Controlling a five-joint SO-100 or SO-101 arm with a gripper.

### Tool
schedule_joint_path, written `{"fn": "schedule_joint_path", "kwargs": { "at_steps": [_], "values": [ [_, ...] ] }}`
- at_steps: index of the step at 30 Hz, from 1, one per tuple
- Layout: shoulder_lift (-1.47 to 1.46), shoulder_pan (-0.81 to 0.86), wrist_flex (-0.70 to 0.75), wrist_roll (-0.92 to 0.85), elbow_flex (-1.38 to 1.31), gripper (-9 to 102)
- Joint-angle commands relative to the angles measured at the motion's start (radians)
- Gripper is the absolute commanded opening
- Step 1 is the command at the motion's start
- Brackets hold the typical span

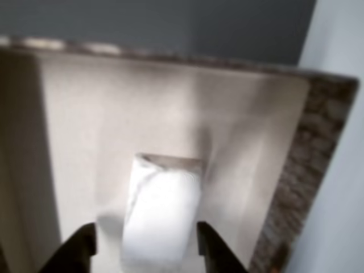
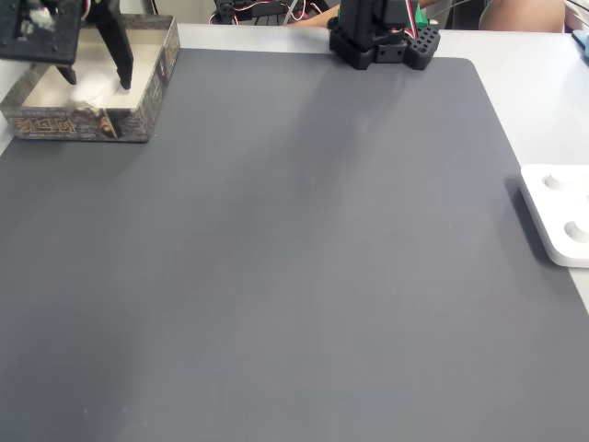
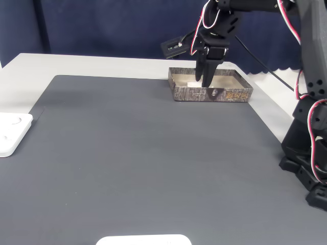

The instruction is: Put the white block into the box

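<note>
The white block (image 1: pixel 162 213) lies inside the box (image 1: pixel 318 148), on its pale floor, with greyish smudges on its far end. My gripper (image 1: pixel 147 228) is open and straddles the block; the left finger stands clear of it and the right finger sits close to its edge. In a fixed view the gripper (image 2: pixel 97 81) hangs over the box (image 2: pixel 74 124) at the mat's far left corner. In the other fixed view the gripper (image 3: pixel 202 81) reaches down into the box (image 3: pixel 212 94), and a bit of the white block (image 3: pixel 190 79) shows beside the fingers.
A dark grey mat (image 2: pixel 294 258) covers the table. A flat white device with round recesses (image 2: pixel 557 216) lies at the mat's edge, far from the box. The arm's base (image 2: pixel 382 37) stands at the table's back edge. Another white object (image 3: pixel 143 240) sits at the near edge.
</note>
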Motion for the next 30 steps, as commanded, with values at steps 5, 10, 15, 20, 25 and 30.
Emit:
{"fn": "schedule_joint_path", "kwargs": {
  "at_steps": [5,10,15,20,25,30],
  "values": [
    [0.06,-0.023,-0.025,0.011,-0.04,30],
    [0.101,-0.035,-0.02,0.011,-0.035,30],
    [0.144,-0.058,-0.02,0.006,-0.011,31],
    [0.196,-0.078,-0.02,-0.003,-0.011,33],
    [0.255,-0.104,-0.02,-0.029,0.028,33],
    [0.328,-0.146,-0.009,-0.078,0.11,33]
  ]
}}
